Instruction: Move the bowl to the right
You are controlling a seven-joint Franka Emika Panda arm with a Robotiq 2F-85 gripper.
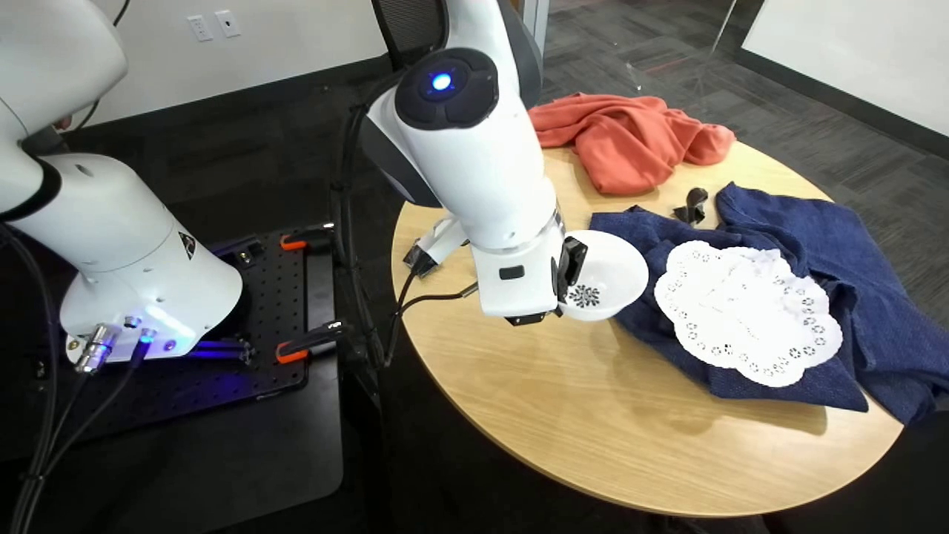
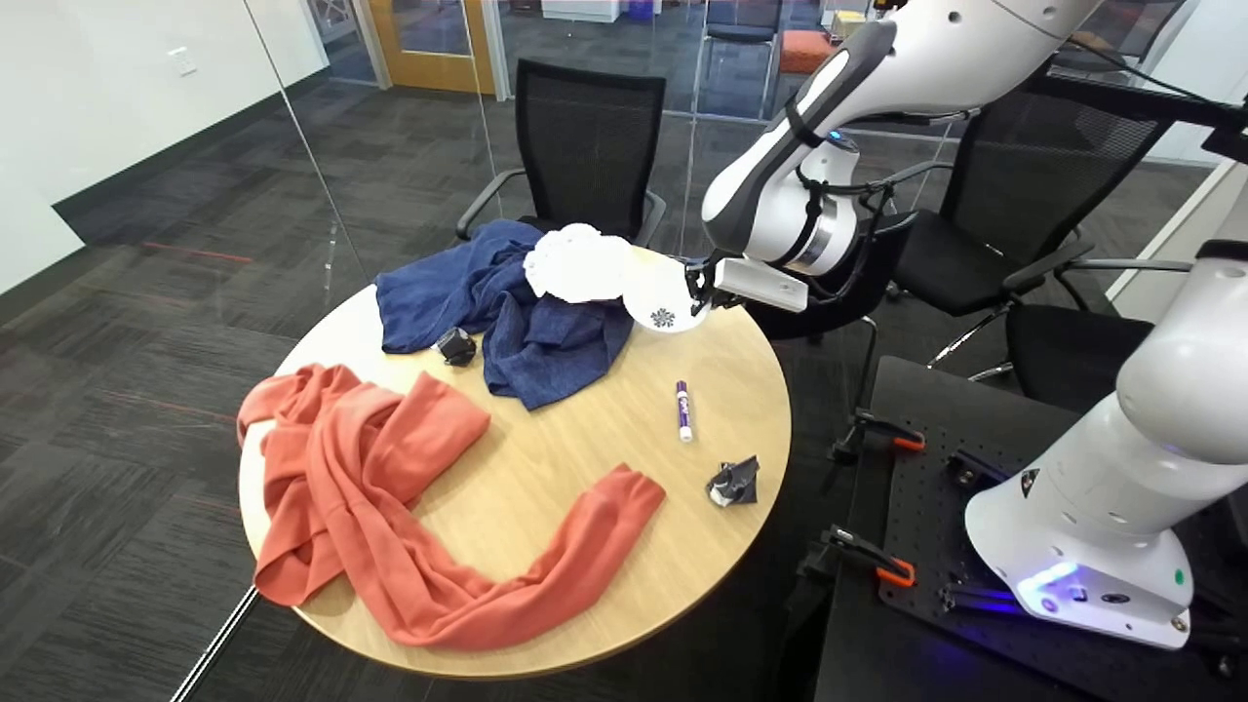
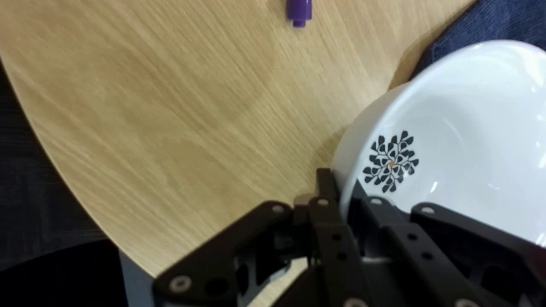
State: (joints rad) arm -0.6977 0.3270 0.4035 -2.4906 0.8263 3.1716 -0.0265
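Observation:
The small white bowl has a dark leaf print inside. It shows in both exterior views, as the bowl (image 1: 612,267) beside the navy cloth and the bowl (image 2: 655,291) near the table's far side. In the wrist view the bowl (image 3: 473,128) fills the right side. My gripper (image 3: 343,187) is shut on its rim, one finger inside and one outside. The gripper also shows in both exterior views (image 1: 571,268) (image 2: 698,285). The bowl looks tilted; its height above the table is hard to tell.
A white lace doily (image 1: 749,315) lies on a navy cloth (image 1: 867,252) beside the bowl. A red cloth (image 2: 370,487), a purple marker (image 2: 683,411) and dark crumpled things (image 2: 736,483) (image 2: 455,346) lie on the round table (image 1: 593,415). A chair (image 2: 590,136) stands behind.

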